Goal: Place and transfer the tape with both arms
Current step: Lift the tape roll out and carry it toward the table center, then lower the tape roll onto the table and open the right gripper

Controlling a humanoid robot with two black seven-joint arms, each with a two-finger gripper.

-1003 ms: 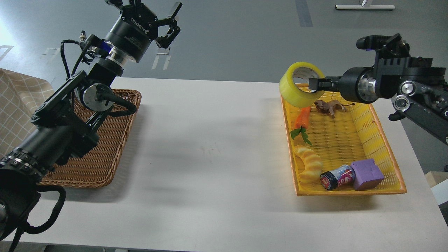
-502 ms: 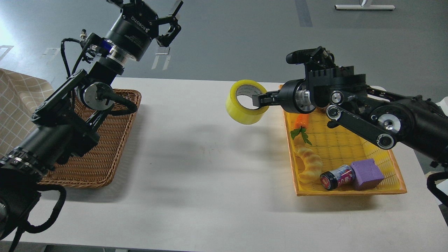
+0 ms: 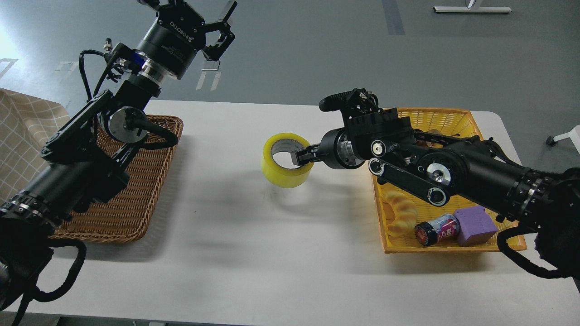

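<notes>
The tape [image 3: 282,171], a wide yellow roll with a grey-white core, is held above the middle of the white table [image 3: 253,253]. My right gripper [image 3: 302,156] is shut on the roll's right wall, one finger inside the core. The right arm reaches leftward from over the yellow basket. My left gripper [image 3: 216,25] is raised high at the upper left, above the far edge of the brown wicker tray; its fingers are spread open and hold nothing.
A brown wicker tray [image 3: 136,213] sits at the left. A yellow basket [image 3: 453,117] at the right holds a croissant toy [image 3: 398,213], a small can [image 3: 434,230] and a purple block [image 3: 476,224]. A checked cloth [image 3: 22,136] lies at far left.
My right arm has swung left out of the yellow basket, carrying the tape over the table's middle and lower. The left arm has barely moved.
</notes>
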